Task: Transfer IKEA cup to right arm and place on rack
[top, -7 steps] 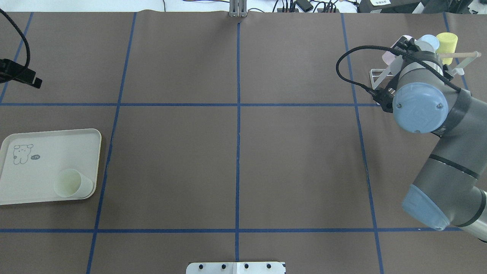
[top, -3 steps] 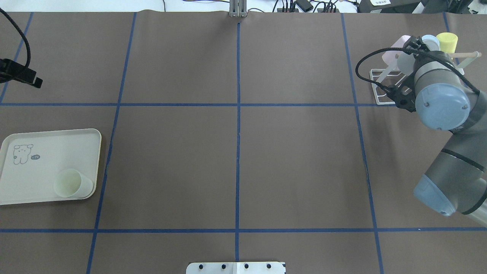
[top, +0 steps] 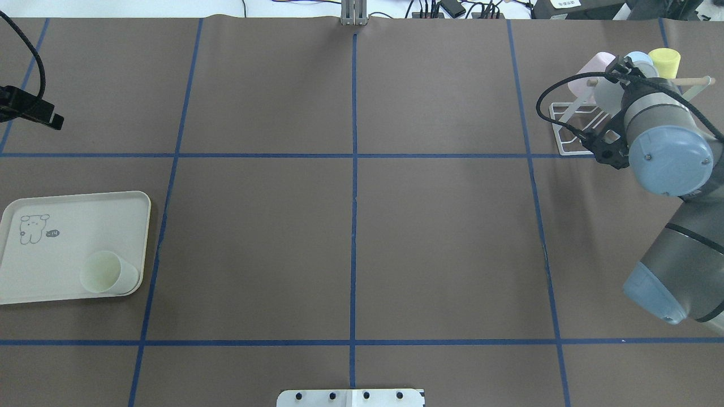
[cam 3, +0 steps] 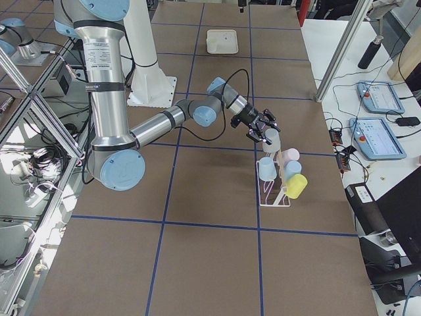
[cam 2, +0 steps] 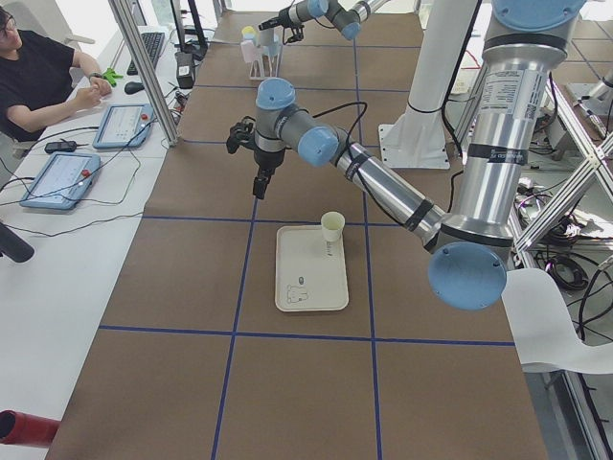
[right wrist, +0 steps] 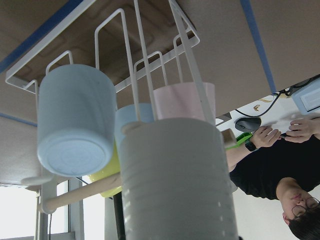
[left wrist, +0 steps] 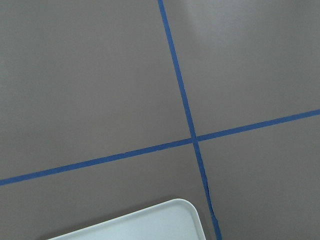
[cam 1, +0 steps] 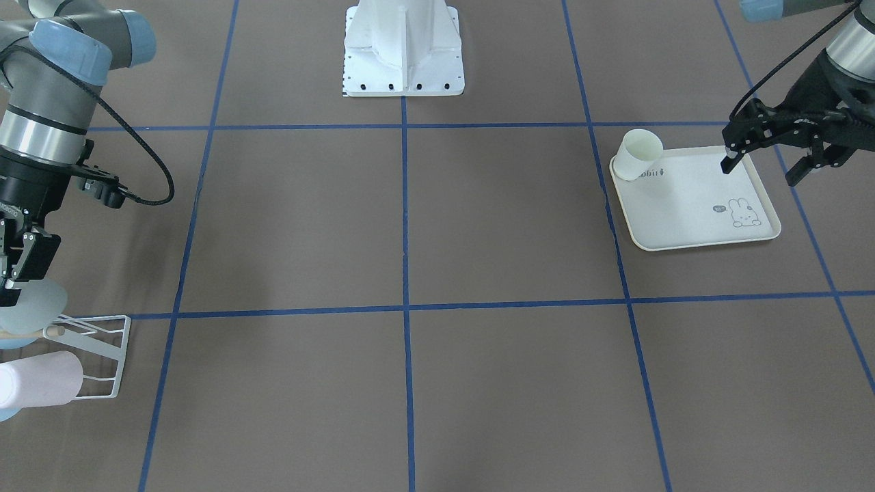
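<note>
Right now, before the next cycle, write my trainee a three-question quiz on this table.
1. True or false: the cream cup lies on its side on the rabbit-print tray.
2. The left tool is: A) open and empty; B) shut on the cup; C) shut on the tray's rim.
3. Which arm reaches the white wire rack?
Key: 1 false, it stands upright; 2 A; 3 the right arm.

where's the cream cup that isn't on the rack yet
Overhead view, far left: the cream cup sits in the corner of the tray nearest the robot base.
</note>
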Action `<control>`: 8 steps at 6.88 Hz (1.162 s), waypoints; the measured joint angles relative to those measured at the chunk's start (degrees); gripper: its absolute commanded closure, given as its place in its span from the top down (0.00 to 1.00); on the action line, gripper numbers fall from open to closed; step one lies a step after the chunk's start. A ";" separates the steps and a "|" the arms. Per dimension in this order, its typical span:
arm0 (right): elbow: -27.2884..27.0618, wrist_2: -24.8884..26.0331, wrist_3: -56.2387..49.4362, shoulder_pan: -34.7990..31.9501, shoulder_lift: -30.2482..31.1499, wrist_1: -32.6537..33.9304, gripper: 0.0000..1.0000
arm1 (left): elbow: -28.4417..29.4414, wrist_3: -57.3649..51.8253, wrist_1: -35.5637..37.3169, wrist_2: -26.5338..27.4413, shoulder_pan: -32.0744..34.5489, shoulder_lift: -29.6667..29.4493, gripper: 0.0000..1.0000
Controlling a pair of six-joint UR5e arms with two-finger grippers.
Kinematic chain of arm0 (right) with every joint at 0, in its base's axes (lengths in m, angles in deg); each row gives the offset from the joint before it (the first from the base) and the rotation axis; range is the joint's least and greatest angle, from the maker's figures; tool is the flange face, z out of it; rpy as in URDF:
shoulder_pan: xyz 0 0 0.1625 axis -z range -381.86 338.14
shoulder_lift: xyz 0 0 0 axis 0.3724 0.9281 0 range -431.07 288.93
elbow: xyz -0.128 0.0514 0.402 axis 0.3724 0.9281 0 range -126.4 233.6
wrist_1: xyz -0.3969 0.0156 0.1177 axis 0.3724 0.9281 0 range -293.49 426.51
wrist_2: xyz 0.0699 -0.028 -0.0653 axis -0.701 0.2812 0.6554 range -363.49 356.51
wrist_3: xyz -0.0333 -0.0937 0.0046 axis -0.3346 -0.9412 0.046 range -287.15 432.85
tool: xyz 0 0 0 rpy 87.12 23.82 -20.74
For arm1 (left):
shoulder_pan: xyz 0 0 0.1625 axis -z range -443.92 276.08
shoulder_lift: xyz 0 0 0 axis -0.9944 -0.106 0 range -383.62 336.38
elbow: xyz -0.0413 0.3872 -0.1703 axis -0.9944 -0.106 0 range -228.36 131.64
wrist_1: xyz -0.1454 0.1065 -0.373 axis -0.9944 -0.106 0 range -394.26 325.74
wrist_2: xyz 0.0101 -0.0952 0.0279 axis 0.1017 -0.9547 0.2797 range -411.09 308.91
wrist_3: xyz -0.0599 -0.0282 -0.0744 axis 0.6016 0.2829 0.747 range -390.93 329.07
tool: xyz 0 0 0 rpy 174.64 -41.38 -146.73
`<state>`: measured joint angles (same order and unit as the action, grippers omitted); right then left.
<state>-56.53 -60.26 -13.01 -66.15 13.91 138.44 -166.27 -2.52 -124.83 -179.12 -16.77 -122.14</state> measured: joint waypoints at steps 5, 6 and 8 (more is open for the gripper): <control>-1.53 -2.18 0.50 0.08 1.66 0.30 0.25 | 0.07 0.18 -0.05 -0.57 0.00 0.00 1.00; -1.08 -2.22 0.53 0.11 1.68 0.26 0.25 | -0.01 0.28 -0.05 -0.61 0.00 0.00 1.00; -0.22 -2.28 0.59 0.19 1.63 0.18 0.25 | -0.10 0.50 -0.05 -0.64 0.00 0.00 1.00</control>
<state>-56.75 -62.55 -12.42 -65.97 15.54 138.61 -166.37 -2.02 -124.88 -179.76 -16.77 -122.14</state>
